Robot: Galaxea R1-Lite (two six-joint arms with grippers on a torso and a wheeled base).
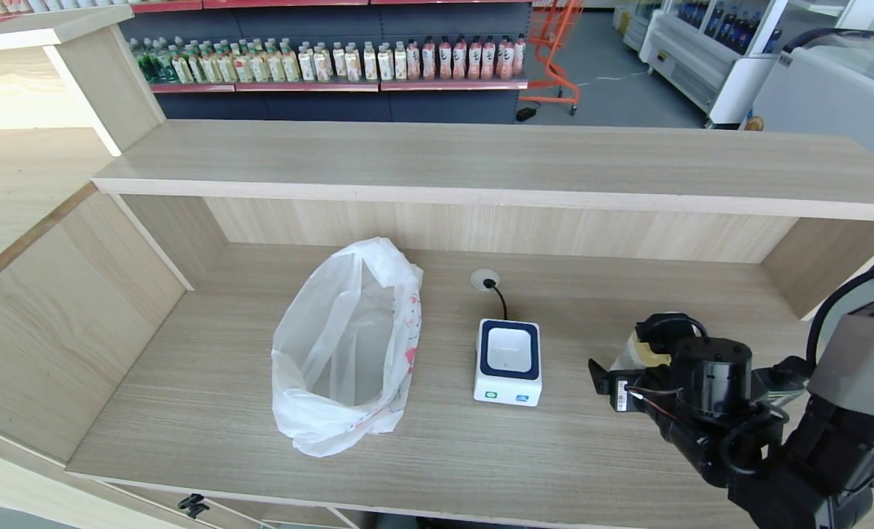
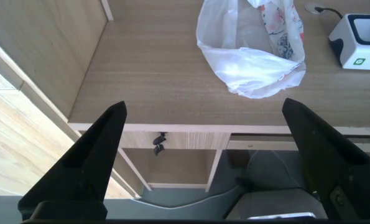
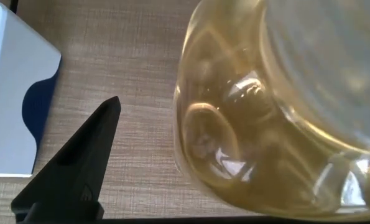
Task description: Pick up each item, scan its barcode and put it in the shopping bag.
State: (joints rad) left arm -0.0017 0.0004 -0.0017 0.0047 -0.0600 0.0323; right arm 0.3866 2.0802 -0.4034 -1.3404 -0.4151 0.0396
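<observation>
A clear bottle of yellowish liquid [image 1: 644, 356] stands on the counter to the right of the white and blue barcode scanner [image 1: 507, 360]. My right gripper [image 1: 626, 349] sits open around the bottle, which looms large [image 3: 278, 112] in the right wrist view. One black finger [image 3: 73, 162] stands apart from its side; the other finger is hidden. The scanner's corner [image 3: 10, 99] lies just beyond that finger. A white plastic shopping bag [image 1: 349, 345] lies open-mouthed left of the scanner. My left gripper [image 2: 203, 155] hangs open and empty off the counter's front edge, with the bag [image 2: 253, 50] and scanner [image 2: 359, 40] beyond it.
The wooden counter [image 1: 187, 411] is boxed in by a side wall [image 1: 62, 323] on the left, a raised ledge [image 1: 481, 158] at the back and a wall on the right. The scanner's cable runs into a grommet [image 1: 485, 279]. A small black latch [image 2: 158, 142] hangs under the front edge.
</observation>
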